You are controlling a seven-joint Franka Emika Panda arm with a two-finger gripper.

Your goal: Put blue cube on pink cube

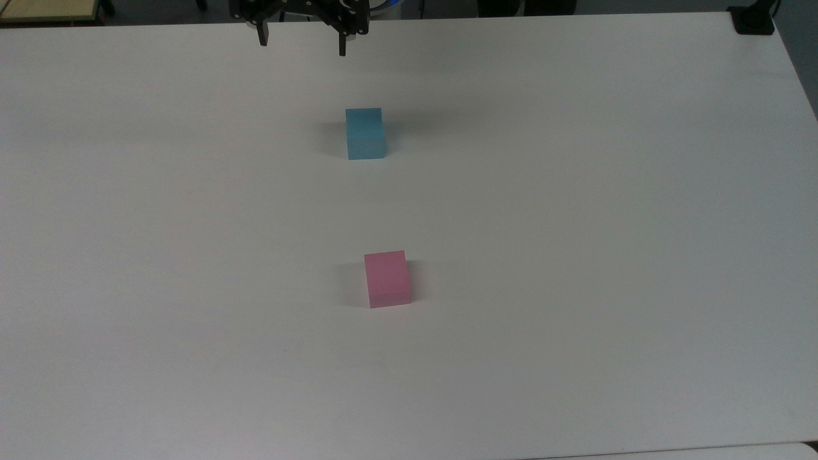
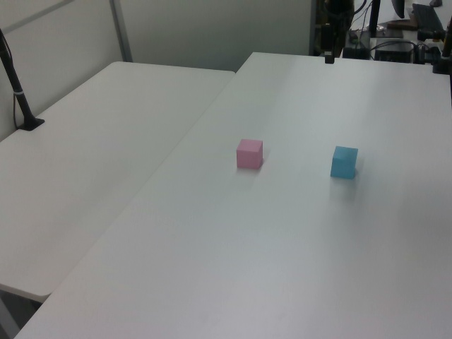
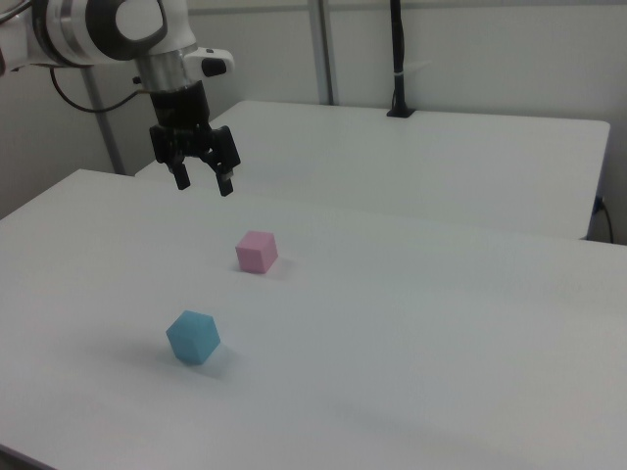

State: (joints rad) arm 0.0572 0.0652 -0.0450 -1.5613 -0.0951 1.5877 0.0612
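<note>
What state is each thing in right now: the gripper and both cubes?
gripper: open, empty, raised above the table, clear of both cubes.
blue cube: resting flat on the table, not grasped, nothing on it.
pink cube: resting flat on the table, apart from the blue cube, top bare.

A robotics lab: two plain white tables pushed together, a Franka arm at the right view's upper left, black camera poles clamped to the far table, bare partition walls behind.
</note>
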